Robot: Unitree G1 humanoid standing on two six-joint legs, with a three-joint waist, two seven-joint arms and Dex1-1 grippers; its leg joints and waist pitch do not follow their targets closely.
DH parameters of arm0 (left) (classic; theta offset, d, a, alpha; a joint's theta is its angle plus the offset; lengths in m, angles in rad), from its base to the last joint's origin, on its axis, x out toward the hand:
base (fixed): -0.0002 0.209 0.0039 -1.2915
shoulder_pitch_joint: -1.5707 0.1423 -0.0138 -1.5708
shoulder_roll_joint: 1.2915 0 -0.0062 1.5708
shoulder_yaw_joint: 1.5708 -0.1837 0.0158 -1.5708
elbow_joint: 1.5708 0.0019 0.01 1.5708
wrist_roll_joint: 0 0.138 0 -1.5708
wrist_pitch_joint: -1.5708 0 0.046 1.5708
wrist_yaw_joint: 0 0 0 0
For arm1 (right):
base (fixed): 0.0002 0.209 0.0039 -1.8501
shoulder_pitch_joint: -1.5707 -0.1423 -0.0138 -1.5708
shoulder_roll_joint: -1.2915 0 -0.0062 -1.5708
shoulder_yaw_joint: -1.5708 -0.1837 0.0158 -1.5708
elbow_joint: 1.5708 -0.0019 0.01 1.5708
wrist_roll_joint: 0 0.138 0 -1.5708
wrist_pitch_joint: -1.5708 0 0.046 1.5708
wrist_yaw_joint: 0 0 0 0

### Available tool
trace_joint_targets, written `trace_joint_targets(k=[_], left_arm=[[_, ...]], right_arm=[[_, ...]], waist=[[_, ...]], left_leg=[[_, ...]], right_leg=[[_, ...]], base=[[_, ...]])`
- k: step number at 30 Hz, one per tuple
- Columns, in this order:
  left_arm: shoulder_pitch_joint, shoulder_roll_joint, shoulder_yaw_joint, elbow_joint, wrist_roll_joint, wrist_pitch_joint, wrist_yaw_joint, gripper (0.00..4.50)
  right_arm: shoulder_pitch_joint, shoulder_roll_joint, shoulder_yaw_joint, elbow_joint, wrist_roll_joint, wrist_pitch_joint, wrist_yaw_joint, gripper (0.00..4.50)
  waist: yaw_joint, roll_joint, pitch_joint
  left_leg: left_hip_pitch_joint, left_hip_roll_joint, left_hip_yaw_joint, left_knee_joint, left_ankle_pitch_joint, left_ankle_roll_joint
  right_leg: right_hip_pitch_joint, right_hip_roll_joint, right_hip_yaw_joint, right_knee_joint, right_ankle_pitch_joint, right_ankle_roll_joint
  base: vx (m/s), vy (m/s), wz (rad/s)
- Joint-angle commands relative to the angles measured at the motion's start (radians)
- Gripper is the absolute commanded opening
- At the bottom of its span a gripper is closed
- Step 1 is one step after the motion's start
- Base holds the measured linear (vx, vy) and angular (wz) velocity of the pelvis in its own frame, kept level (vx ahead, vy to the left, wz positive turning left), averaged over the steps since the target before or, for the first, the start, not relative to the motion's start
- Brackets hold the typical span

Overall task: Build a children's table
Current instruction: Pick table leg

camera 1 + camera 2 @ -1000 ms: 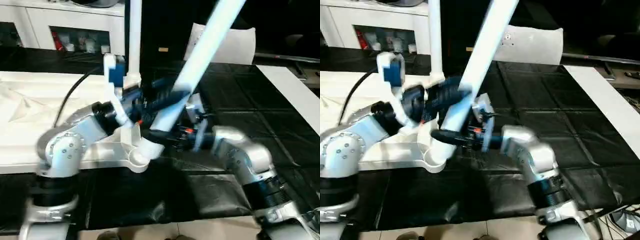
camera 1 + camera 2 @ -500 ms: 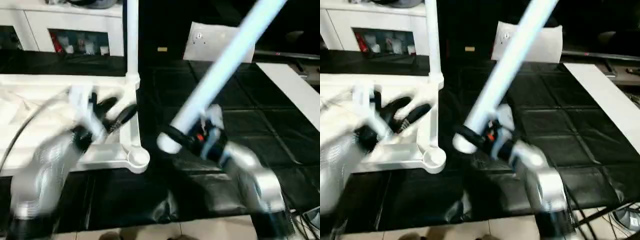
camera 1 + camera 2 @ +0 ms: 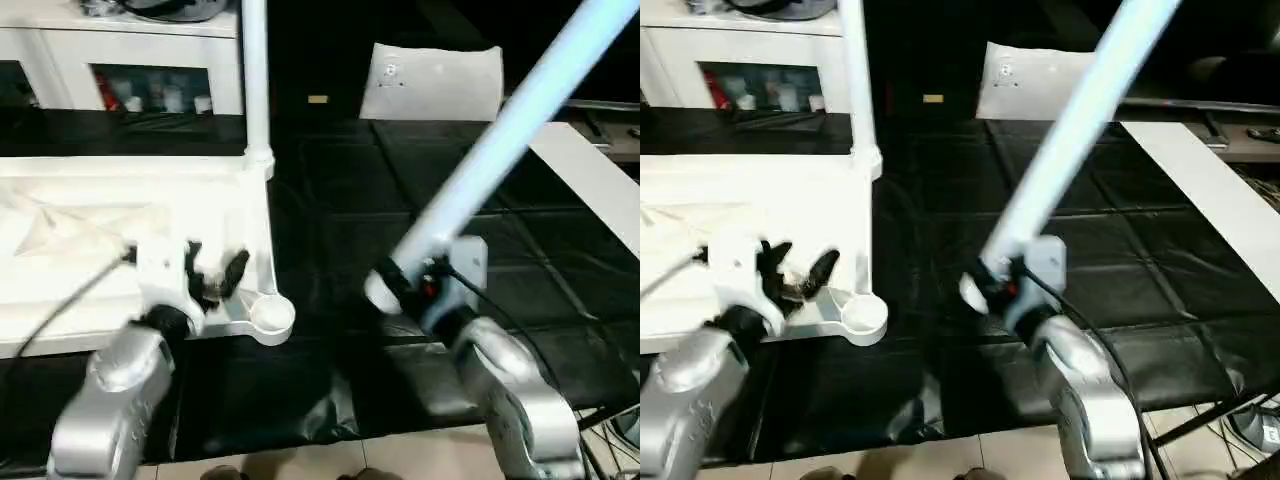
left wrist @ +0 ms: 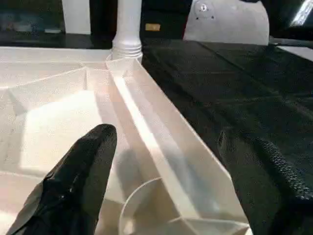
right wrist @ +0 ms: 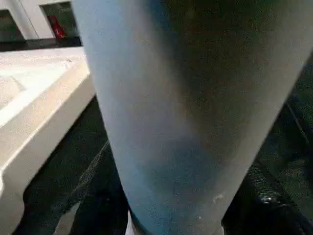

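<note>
Your tabletop (image 3: 120, 215) lies upside down on the black mat (image 3: 400, 190), ribbed underside facing up, at the left of the scene. One leg (image 3: 254, 80) already stands upright in the far corner socket nearest the middle of the mat. The near corner socket (image 3: 271, 314) on that same edge is empty, a round white cup at the tabletop's corner. Your left gripper (image 3: 212, 276) hovers just beside that empty socket with its two black fingers (image 4: 83, 171) spread wide and nothing between them; in the left wrist view they straddle the tabletop's rim above the socket. Your right gripper (image 3: 400, 282) is clamped around the lower end of a second leg (image 3: 500, 130), which tilts up and away to the right, its bottom end hanging in the air over the mat, apart from the tabletop and to the right of the empty socket. A flat white panel (image 3: 432, 82) lies at the far side of the mat, and a long white board strip (image 3: 590, 185) runs along the right.
</note>
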Motion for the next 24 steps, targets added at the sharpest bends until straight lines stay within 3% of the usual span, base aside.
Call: trace_joint_targets(k=[1, 3, 4, 5, 6, 7, 8, 9, 10, 11, 12, 13, 14, 15, 16, 17, 19, 20, 21, 22, 23, 24], left_arm=[[-0.005, -0.001, 0.001, -0.026, 0.011, -0.006, 0.014, 3.74], [-0.008, 0.000, 0.006, -0.024, 0.011, -0.007, 0.015, 3.74], [-0.009, 0.001, 0.007, -0.023, 0.012, -0.008, 0.014, 3.74], [-0.015, 0.003, 0.009, -0.020, 0.014, -0.007, 0.013, 3.74], [-0.019, 0.003, 0.010, -0.019, 0.015, -0.007, 0.011, 3.74], [-0.021, 0.003, 0.012, -0.019, 0.016, -0.006, 0.010, 3.74], [-0.022, 0.003, 0.012, -0.019, 0.016, -0.006, 0.009, 3.74], [-0.025, 0.005, 0.011, -0.016, 0.018, -0.006, 0.006, 3.74], [-0.027, 0.008, 0.009, -0.015, 0.021, -0.006, 0.004, 3.74], [-0.032, 0.010, 0.010, -0.013, 0.023, -0.003, 0.004, 3.74], [-0.032, 0.010, 0.010, -0.013, 0.023, -0.003, 0.004, 3.74], [-0.036, 0.010, 0.012, -0.015, 0.020, 0.003, 0.005, 3.74], [-0.037, 0.009, 0.013, -0.017, 0.019, 0.006, 0.004, 3.74], [-0.038, 0.008, 0.011, -0.018, 0.019, 0.008, 0.003, 3.74], [-0.037, 0.008, 0.010, -0.018, 0.019, 0.008, 0.001, 3.74], [-0.034, 0.010, 0.001, -0.021, 0.025, 0.010, -0.003, 3.74], [-0.031, 0.009, -0.003, -0.023, 0.029, 0.010, -0.003, 3.74], [-0.027, 0.008, -0.002, -0.025, 0.032, 0.010, -0.001, 3.74], [-0.026, 0.007, 0.000, -0.026, 0.033, 0.010, 0.000, 3.74], [-0.024, 0.004, 0.004, -0.025, 0.031, 0.011, 0.003, 3.74], [-0.024, 0.004, 0.004, -0.025, 0.031, 0.011, 0.003, 3.74], [-0.025, 0.004, 0.005, -0.028, 0.042, 0.017, 0.017, 3.74]], right_arm=[[0.006, -0.005, 0.000, -0.044, 0.009, 0.020, -0.007, 1.93], [0.006, -0.006, 0.003, -0.055, 0.008, 0.030, -0.012, 1.93], [0.006, -0.005, 0.004, -0.059, 0.012, 0.031, -0.010, 1.93], [0.006, -0.002, 0.002, -0.065, 0.025, 0.028, 0.000, 1.93], [0.008, 0.000, 0.001, -0.068, 0.033, 0.027, 0.007, 1.93], [0.010, 0.002, 0.001, -0.071, 0.042, 0.026, 0.014, 1.93], [0.011, 0.003, 0.001, -0.072, 0.044, 0.026, 0.016, 1.93], [0.012, 0.001, 0.003, -0.072, 0.043, 0.025, 0.016, 1.93], [0.014, 0.002, 0.003, -0.072, 0.043, 0.025, 0.014, 1.93], [0.012, 0.003, 0.005, -0.070, 0.042, 0.028, 0.013, 1.93], [0.012, 0.003, 0.005, -0.070, 0.042, 0.028, 0.013, 1.93], [0.009, 0.004, 0.006, -0.069, 0.045, 0.031, 0.013, 1.93], [0.008, 0.004, 0.007, -0.070, 0.045, 0.032, 0.013, 1.93], [0.005, 0.002, 0.011, -0.066, 0.044, 0.029, 0.018, 1.93], [0.004, 0.001, 0.011, -0.065, 0.044, 0.027, 0.021, 1.93], [0.003, -0.004, 0.014, -0.063, 0.042, 0.026, 0.024, 1.93], [0.003, -0.008, 0.017, -0.063, 0.046, 0.026, 0.027, 1.93], [0.004, -0.011, 0.023, -0.065, 0.051, 0.029, 0.033, 1.93], [0.004, -0.012, 0.025, -0.066, 0.053, 0.032, 0.034, 1.93], [0.003, -0.010, 0.027, -0.068, 0.066, 0.046, 0.040, 1.93], [0.003, -0.010, 0.027, -0.069, 0.066, 0.046, 0.040, 1.93], [0.000, -0.011, 0.026, -0.069, 0.068, 0.059, 0.037, 1.93]], waist=[[0.020, 0.009, -0.055], [0.028, 0.009, -0.056], [0.036, 0.016, -0.056], [0.037, 0.023, -0.056], [0.030, 0.030, -0.060], [0.021, 0.035, -0.067], [0.015, 0.040, -0.065], [0.015, 0.040, -0.065], [0.011, 0.034, -0.058], [0.012, 0.034, -0.056], [0.011, 0.033, -0.054], [0.013, 0.041, -0.054], [0.004, 0.049, -0.054], [-0.008, 0.059, -0.053], [-0.031, 0.062, -0.049], [-0.048, 0.060, -0.045], [-0.060, 0.062, -0.040], [-0.062, 0.064, -0.042], [-0.048, 0.065, -0.033], [-0.034, 0.015, -0.053], [-0.016, -0.023, -0.072], [-0.029, 0.004, -0.064]], left_leg=[[-0.017, 0.022, -0.012, -0.042, -0.191, 0.073], [-0.023, 0.023, -0.022, -0.018, -0.158, 0.106], [-0.020, 0.036, -0.031, -0.018, -0.125, 0.131], [-0.017, 0.037, -0.028, -0.027, -0.123, 0.136], [0.000, 0.035, -0.013, -0.046, -0.127, 0.153], [0.012, 0.027, -0.001, -0.058, -0.112, 0.187], [0.020, 0.023, 0.005, -0.066, -0.119, 0.218], [0.020, 0.023, 0.005, -0.066, -0.119, 0.218], [0.020, 0.019, 0.008, -0.069, -0.194, 0.221], [0.021, 0.019, 0.006, -0.067, -0.224, 0.211], [0.015, 0.023, -0.004, -0.065, -0.260, 0.190], [0.018, 0.025, -0.010, -0.065, -0.275, 0.177], [0.024, 0.022, -0.009, -0.078, -0.314, 0.152], [0.033, 0.016, -0.006, -0.099, -0.370, 0.127], [0.044, 0.008, 0.003, -0.127, -0.468, 0.089], [0.038, 0.008, 0.016, -0.152, -0.576, 0.046], [0.021, 0.010, 0.032, -0.183, -0.681, 0.006], [-0.004, 0.015, 0.046, -0.224, -0.762, -0.026], [-0.037, 0.013, 0.063, -0.253, -0.814, -0.042], [-0.009, 0.012, 0.071, -0.182, -0.631, -0.074], [0.023, -0.003, 0.009, 0.006, -0.426, -0.045], [-0.023, -0.034, -0.116, 0.177, -0.124, 0.039]], right_leg=[[0.054, -0.151, 0.101, -0.133, -0.509, -0.062], [0.061, -0.185, 0.124, -0.144, -0.529, -0.073], [0.056, -0.188, 0.121, -0.143, -0.494, -0.115], [0.052, -0.173, 0.111, -0.138, -0.458, -0.131], [0.039, -0.135, 0.086, -0.120, -0.363, -0.159], [0.036, -0.110, 0.068, -0.102, -0.248, -0.181], [0.032, -0.100, 0.055, -0.100, -0.202, -0.188], [0.032, -0.100, 0.055, -0.100, -0.202, -0.188], [0.032, -0.115, 0.058, -0.115, -0.251, -0.178], [0.034, -0.126, 0.062, -0.122, -0.286, -0.169], [0.044, -0.150, 0.071, -0.136, -0.353, -0.146], [0.046, -0.157, 0.074, -0.142, -0.379, -0.137], [0.043, -0.142, 0.064, -0.143, -0.397, -0.115], [0.037, -0.110, 0.040, -0.132, -0.385, -0.091], [0.019, -0.066, 0.003, -0.112, -0.361, -0.066], [0.016, -0.044, -0.031, -0.089, -0.329, -0.048], [0.026, -0.030, -0.063, -0.046, -0.297, -0.036], [0.066, -0.024, -0.095, 0.039, -0.217, -0.024], [0.092, -0.023, -0.103, 0.076, -0.204, -0.018], [0.071, -0.121, -0.015, 0.002, -0.420, -0.001], [0.022, -0.257, 0.064, -0.126, -0.667, 0.035], [0.021, -0.345, 0.168, -0.203, -0.866, -0.019]], base=[[0.000, 0.000, 0.00], [0.000, 0.034, 0.02], [0.000, 0.068, 0.03], [0.003, 0.102, 0.08], [0.004, 0.113, 0.10], [0.004, 0.113, 0.10], [-0.007, 0.122, 0.06], [-0.023, 0.139, 0.05], [-0.023, 0.139, 0.05], [-0.033, 0.141, 0.02], [-0.045, 0.145, -0.02], [-0.045, 0.145, -0.02], [-0.052, 0.152, -0.04], [-0.060, 0.156, -0.02], [-0.060, 0.156, -0.02], [-0.066, 0.146, 0.02], [-0.069, 0.117, 0.06], [-0.111, 0.066, 0.06], [-0.092, 0.000, 0.01], [-0.092, 0.000, 0.01], [0.000, 0.000, 0.00], [0.029, 0.061, -0.19]])
